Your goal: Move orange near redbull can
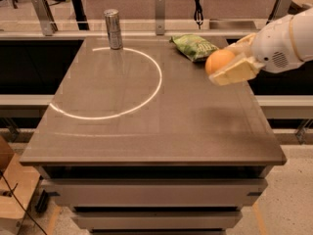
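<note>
Plainly, one orange (217,60) is seen, and it is held in the gripper (226,63) over the right side of the table (146,136), close to the far edge. A soft shadow is cast on the tabletop beneath it, so it appears to be lifted clear of the surface. One redbull can (113,29) is stood upright at the far left of the table, well apart from the orange. One green snack bag (194,46) is laid flat between them, just beside the orange and towards the far edge.

One gripper is counted. Its pale fingers (234,73) are closed around the orange, one pressed under the fruit and the other behind it, with the gap set by the fruit's width. The white arm (286,38) is brought in from the right. A thin bright ring (157,88) is traced on the tabletop in front of the can.
</note>
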You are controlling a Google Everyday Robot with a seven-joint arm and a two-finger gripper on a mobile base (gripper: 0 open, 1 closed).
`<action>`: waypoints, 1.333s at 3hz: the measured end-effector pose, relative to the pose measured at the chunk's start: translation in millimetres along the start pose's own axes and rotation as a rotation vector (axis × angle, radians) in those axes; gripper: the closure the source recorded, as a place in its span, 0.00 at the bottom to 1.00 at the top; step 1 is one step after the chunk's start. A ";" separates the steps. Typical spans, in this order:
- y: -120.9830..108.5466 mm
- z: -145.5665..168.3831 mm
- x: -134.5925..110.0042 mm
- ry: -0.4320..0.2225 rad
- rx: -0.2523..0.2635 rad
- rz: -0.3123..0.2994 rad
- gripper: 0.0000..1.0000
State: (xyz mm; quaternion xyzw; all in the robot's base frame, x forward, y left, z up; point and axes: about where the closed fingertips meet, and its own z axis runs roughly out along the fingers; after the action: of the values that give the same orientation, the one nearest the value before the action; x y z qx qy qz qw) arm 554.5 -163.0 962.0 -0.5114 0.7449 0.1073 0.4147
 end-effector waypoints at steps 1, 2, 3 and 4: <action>-22.7 29.5 -22.2 -0.113 0.069 0.020 1.00; -47.9 64.3 -33.7 -0.213 0.108 0.062 1.00; -67.8 101.2 -34.5 -0.278 0.116 0.101 1.00; -85.2 134.6 -29.0 -0.325 0.088 0.177 1.00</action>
State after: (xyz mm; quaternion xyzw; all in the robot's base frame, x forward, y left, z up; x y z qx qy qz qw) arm 699.2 -103.5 920.4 -0.4010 0.7142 0.1919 0.5406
